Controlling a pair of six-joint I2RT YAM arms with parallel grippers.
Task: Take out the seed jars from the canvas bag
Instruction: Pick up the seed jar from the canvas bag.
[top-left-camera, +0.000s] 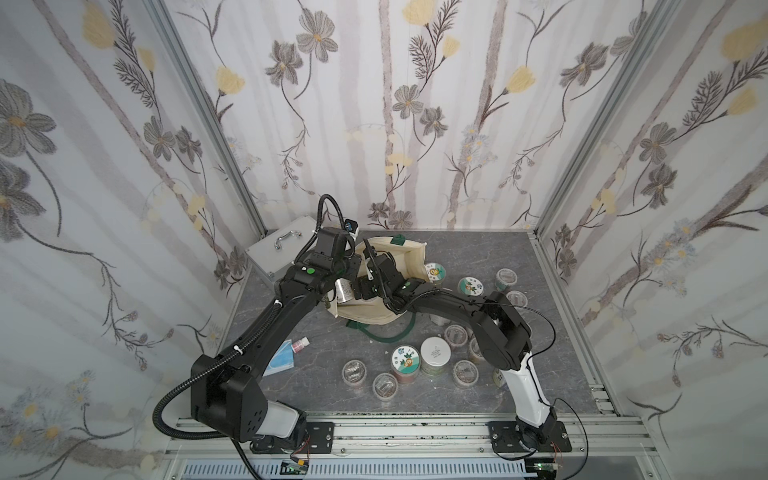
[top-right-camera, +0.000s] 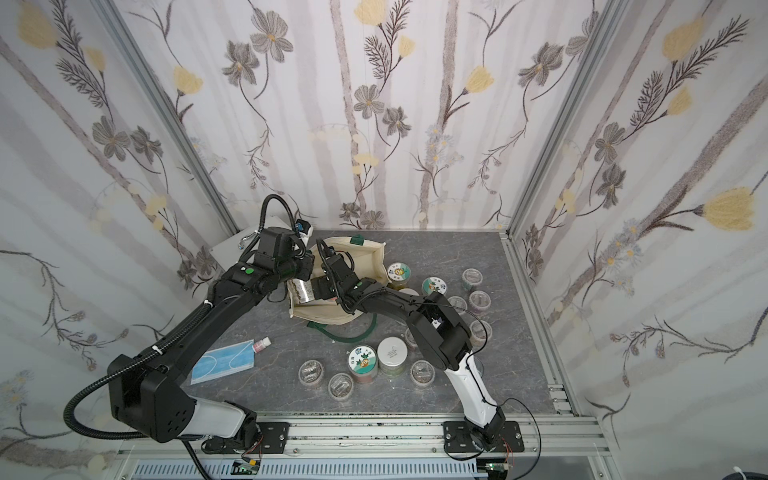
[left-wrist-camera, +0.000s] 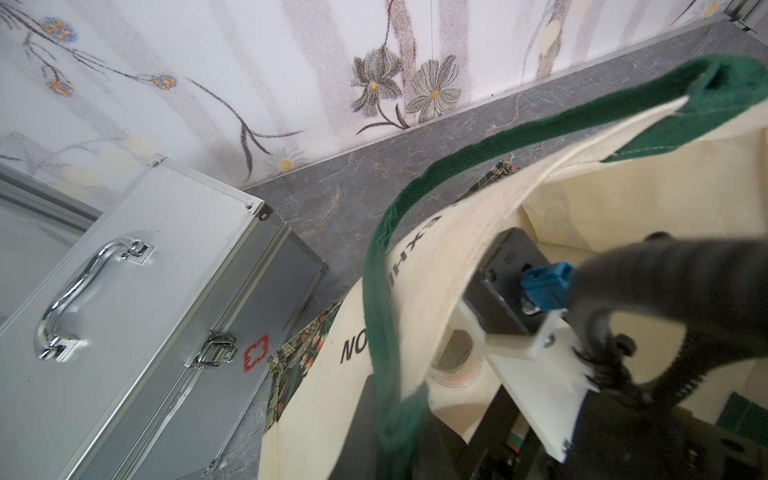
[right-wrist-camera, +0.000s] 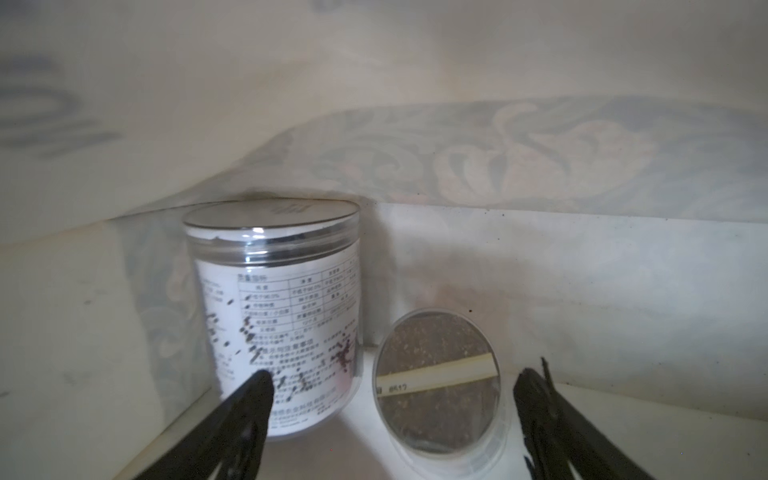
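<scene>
The right end effector (right-wrist-camera: 395, 376) is inside the canvas bag (top-left-camera: 411, 257) with its fingers apart, a short clear seed jar (right-wrist-camera: 436, 374) between them and a taller seed jar (right-wrist-camera: 282, 299) just beside one finger, while the left end effector (top-left-camera: 355, 266) is clamped on the bag's rim.

left arm (top-left-camera: 266, 328): black links; white base link; green dot (top-left-camera: 310, 271); ribbed black hose (top-left-camera: 158, 411)
right arm (top-left-camera: 503, 332): black links; white lower link (top-left-camera: 525, 395); thin black cable (top-left-camera: 554, 334)
mounts (top-left-camera: 318, 432): black screwed plates
right gripper (right-wrist-camera: 395, 374): black tapered fingers (right-wrist-camera: 241, 411)
</scene>
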